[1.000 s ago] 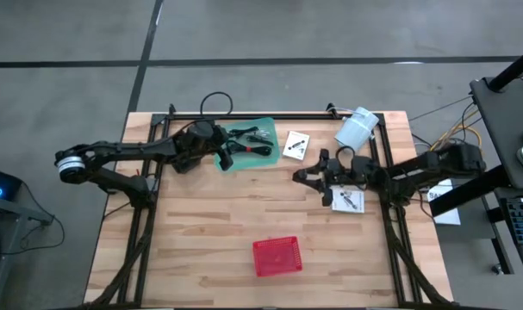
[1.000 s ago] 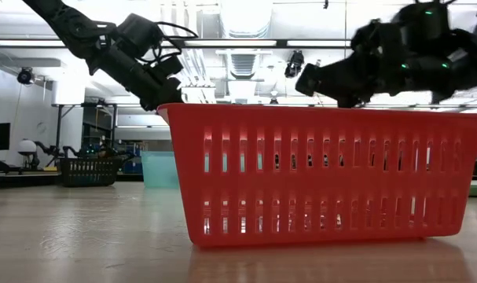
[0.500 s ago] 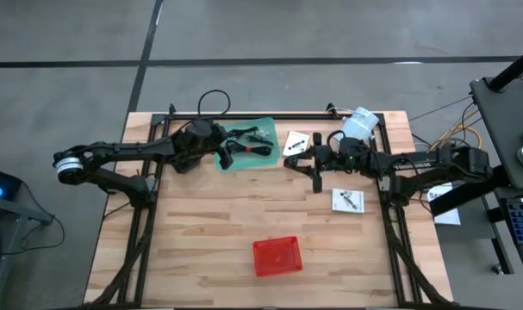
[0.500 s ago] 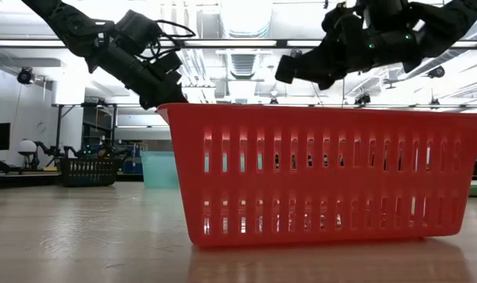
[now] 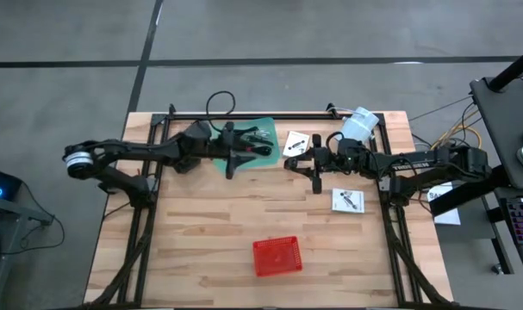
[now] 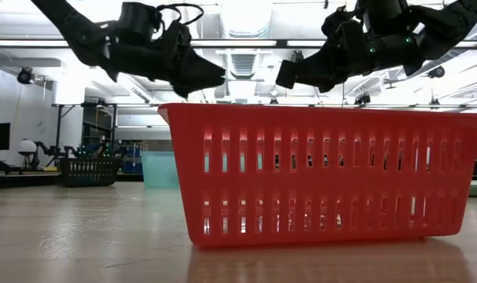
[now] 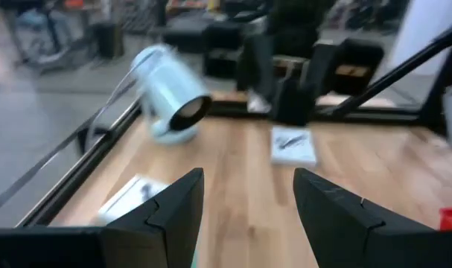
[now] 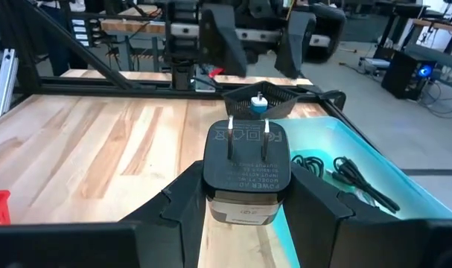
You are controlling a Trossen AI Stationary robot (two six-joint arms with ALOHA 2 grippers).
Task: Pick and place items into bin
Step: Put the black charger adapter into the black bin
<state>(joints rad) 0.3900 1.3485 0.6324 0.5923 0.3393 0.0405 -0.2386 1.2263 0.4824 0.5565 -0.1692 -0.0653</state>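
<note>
Right tool (image 8: 244, 195) pinches black plug adapter (image 8: 246, 173), label seemingly reading "POWER ADAPTER"; left tool (image 7: 248, 205) spread.

You had raised lettering on the plug face of the black power adapter (image 8: 246, 167), in the right wrist view, but it was too small and soft to read with confidence. The white cards (image 5: 347, 201) carried black marks only, no legible words. Nothing else showed readable text.

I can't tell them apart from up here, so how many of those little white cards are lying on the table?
2: one white card between the green tray and the right gripper, another white card nearer the red bin. More may be hidden under the arms.
</note>
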